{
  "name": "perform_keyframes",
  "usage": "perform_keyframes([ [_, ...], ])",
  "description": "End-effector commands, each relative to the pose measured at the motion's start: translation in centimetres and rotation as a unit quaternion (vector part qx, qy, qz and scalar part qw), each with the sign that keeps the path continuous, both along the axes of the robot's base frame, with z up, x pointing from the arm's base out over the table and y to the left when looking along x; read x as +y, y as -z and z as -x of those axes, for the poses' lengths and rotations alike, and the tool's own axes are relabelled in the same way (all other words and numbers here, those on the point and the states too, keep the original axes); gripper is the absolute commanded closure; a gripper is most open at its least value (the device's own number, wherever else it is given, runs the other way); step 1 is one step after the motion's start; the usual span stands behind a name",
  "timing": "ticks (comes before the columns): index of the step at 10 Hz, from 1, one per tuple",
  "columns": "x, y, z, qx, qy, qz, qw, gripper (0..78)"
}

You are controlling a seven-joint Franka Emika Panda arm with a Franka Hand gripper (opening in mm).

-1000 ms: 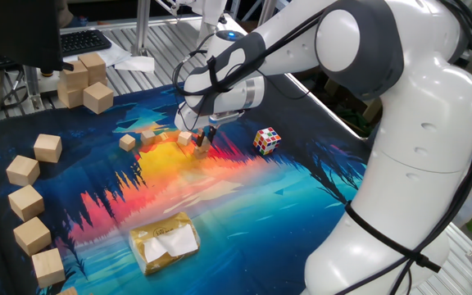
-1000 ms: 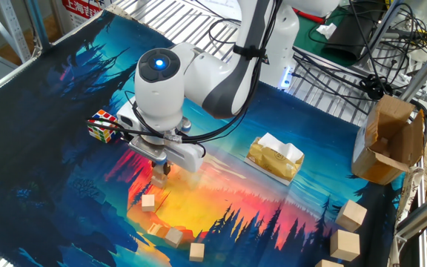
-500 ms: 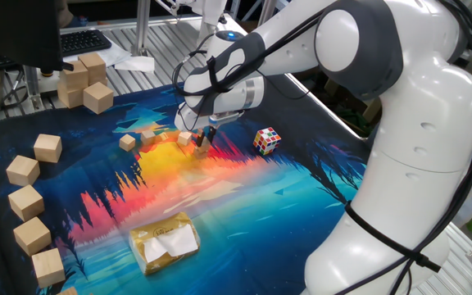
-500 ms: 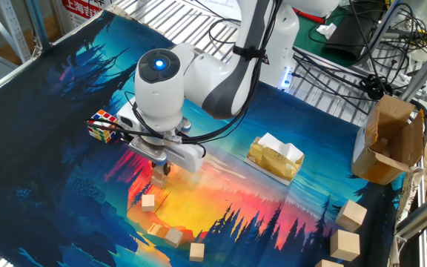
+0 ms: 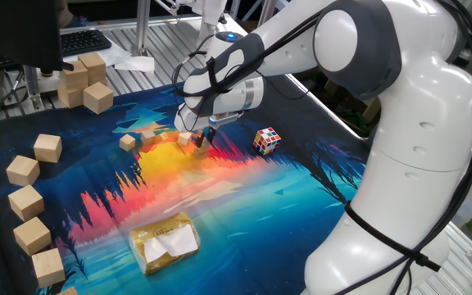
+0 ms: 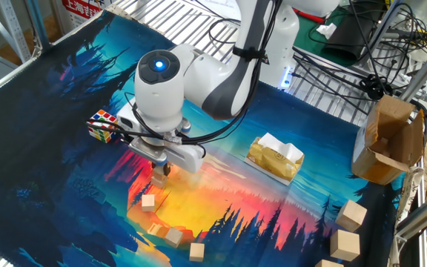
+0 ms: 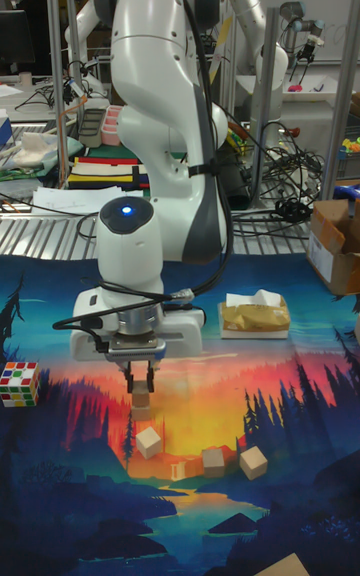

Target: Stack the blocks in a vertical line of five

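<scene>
My gripper (image 7: 140, 388) hangs low over the orange middle of the mat, fingers pointing down. Its fingers sit tight on either side of a tiny tan block (image 7: 143, 401), which is a little above the mat. The same gripper (image 5: 206, 138) and block (image 5: 201, 148) show in one fixed view, and the gripper (image 6: 161, 170) shows in the other. Three more small blocks (image 7: 148, 441) (image 7: 213, 458) (image 7: 252, 461) lie loose just in front of it. In one fixed view the loose blocks (image 5: 128, 142) (image 5: 185, 139) lie to the gripper's left.
A multicoloured puzzle cube (image 5: 267, 140) stands on the mat near the gripper. A yellow packet (image 5: 165, 242) lies nearer the mat's edge. Several larger pale wooden cubes (image 5: 26, 201) line one side, with a pile (image 5: 84, 78) beyond. A cardboard box (image 6: 388, 141) stands on the mat's corner.
</scene>
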State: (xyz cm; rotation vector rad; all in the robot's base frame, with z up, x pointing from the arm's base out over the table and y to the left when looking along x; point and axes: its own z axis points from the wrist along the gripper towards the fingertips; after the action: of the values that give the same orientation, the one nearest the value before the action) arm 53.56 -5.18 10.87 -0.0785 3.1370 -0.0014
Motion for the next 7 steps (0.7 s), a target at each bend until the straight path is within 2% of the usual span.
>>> perform_keyframes([
  [1,0.00,0.00,-0.13,-0.002,0.000,0.000,1.0000,76.4],
  [7,0.01,0.06,-0.15,-0.002,0.013,0.001,0.9999,76.4],
])
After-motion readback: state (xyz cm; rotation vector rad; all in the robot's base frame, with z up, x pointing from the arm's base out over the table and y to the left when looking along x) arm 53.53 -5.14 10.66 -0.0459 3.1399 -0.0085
